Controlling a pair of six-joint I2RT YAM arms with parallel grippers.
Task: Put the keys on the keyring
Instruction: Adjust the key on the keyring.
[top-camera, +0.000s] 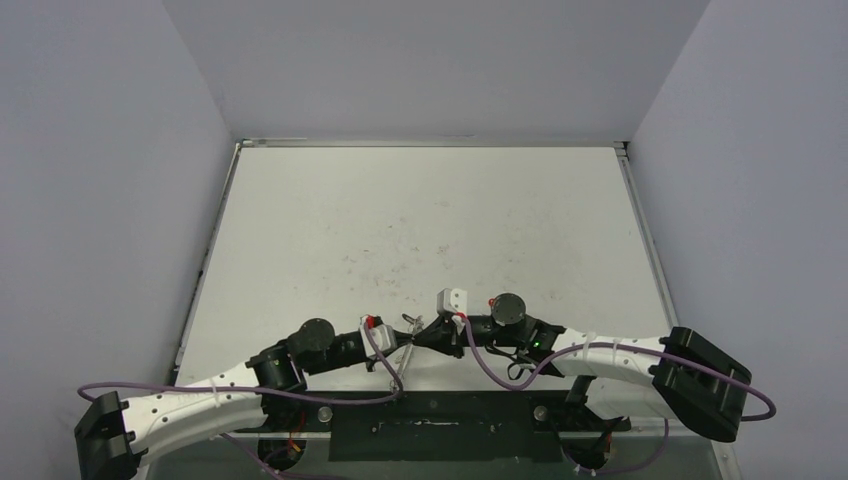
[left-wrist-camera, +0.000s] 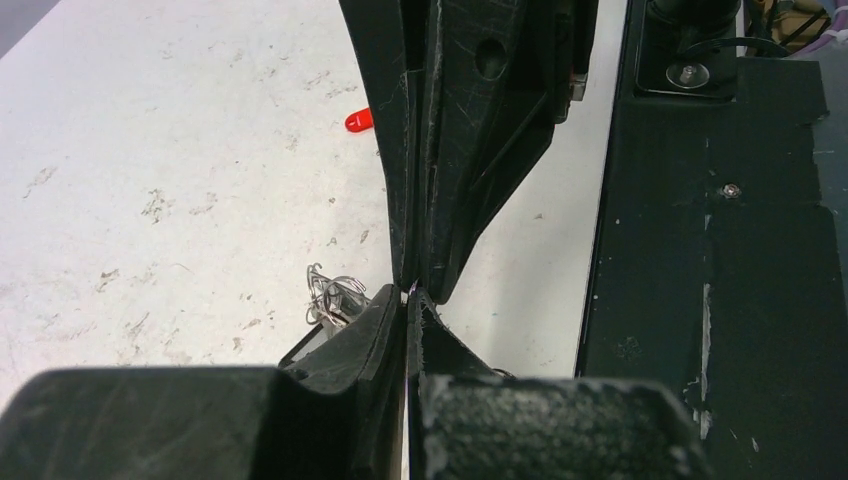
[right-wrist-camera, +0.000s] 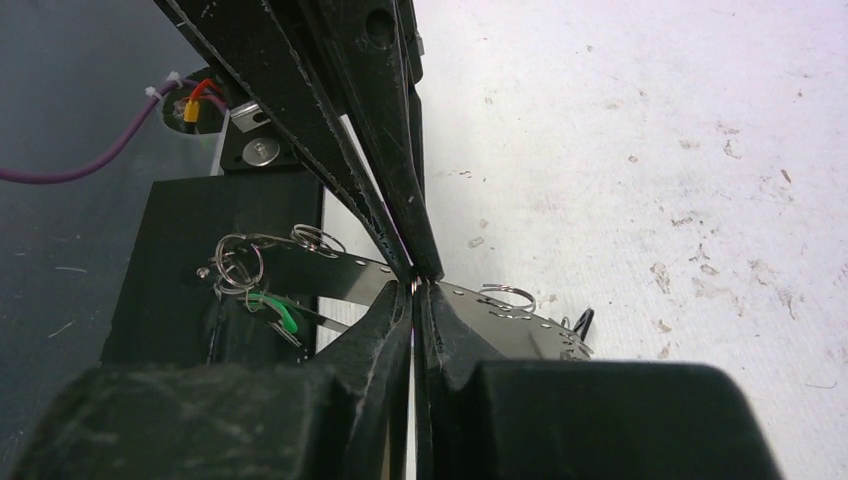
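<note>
Both jaws are shut, tips meeting at the keyring (right-wrist-camera: 340, 272), over a scuffed white table (top-camera: 430, 220) between grey walls (top-camera: 100, 200)

Top camera overhead, behind, facing table (top-camera: 420, 220); wrist cameras close, opposed, sharing table's near edge.
</note>
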